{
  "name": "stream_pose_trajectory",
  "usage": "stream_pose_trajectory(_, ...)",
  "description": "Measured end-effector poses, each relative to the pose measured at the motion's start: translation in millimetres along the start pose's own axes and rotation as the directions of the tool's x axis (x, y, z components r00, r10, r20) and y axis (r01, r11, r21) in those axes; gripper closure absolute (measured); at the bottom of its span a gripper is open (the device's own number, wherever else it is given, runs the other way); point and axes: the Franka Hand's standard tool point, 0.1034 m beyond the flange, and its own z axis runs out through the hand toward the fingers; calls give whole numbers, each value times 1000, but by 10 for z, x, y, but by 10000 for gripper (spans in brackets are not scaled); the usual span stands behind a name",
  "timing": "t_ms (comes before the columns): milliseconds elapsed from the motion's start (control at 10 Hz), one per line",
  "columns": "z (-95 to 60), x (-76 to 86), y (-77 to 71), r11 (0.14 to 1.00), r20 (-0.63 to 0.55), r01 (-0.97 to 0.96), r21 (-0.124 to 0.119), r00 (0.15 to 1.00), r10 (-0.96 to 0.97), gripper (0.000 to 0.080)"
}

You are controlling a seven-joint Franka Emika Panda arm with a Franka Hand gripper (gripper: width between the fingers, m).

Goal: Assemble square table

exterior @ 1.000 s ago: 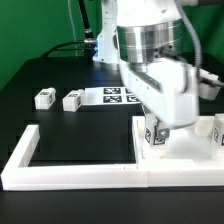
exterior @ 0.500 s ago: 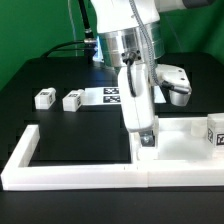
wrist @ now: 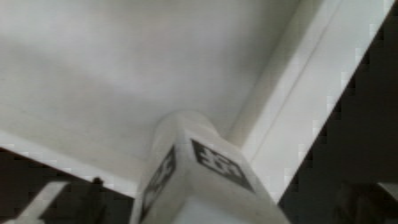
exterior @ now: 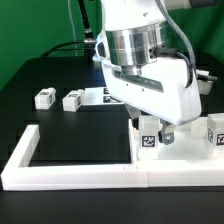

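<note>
The large white square slab (exterior: 185,152) lies on the black counter (exterior: 80,135) against the white L-shaped border wall (exterior: 70,172), which probably keeps it square. A small white tagged leg block (exterior: 148,141) stands upright on it, straddled by the gripper (exterior: 153,131) with jaws spread. Only the wrist view shows clear space beside the block; only the exterior view shows two spare leg blocks (exterior: 44,97) well apart.

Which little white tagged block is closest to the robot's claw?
The leg block standing on the white slab directly beneath the gripper; the other three sit apart, one to the exterior view's right, two to its left.
</note>
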Motion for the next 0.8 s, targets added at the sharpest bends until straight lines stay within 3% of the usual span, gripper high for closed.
stream_pose_trajectory(200,1,-2,-1,990,-2,138,-3,990,-138,151)
stream_pose_trajectory(300,5,-8,-19,891,-22,453,-40,891,-454,151)
stream_pose_trajectory(400,7,-16,-24,833,-17,552,-45,833,-553,151)
stream_pose_trajectory(700,5,-11,-21,863,-20,504,-44,863,-505,191)
stream_pose_trajectory(800,5,-12,-22,892,-23,450,-42,892,-451,340)
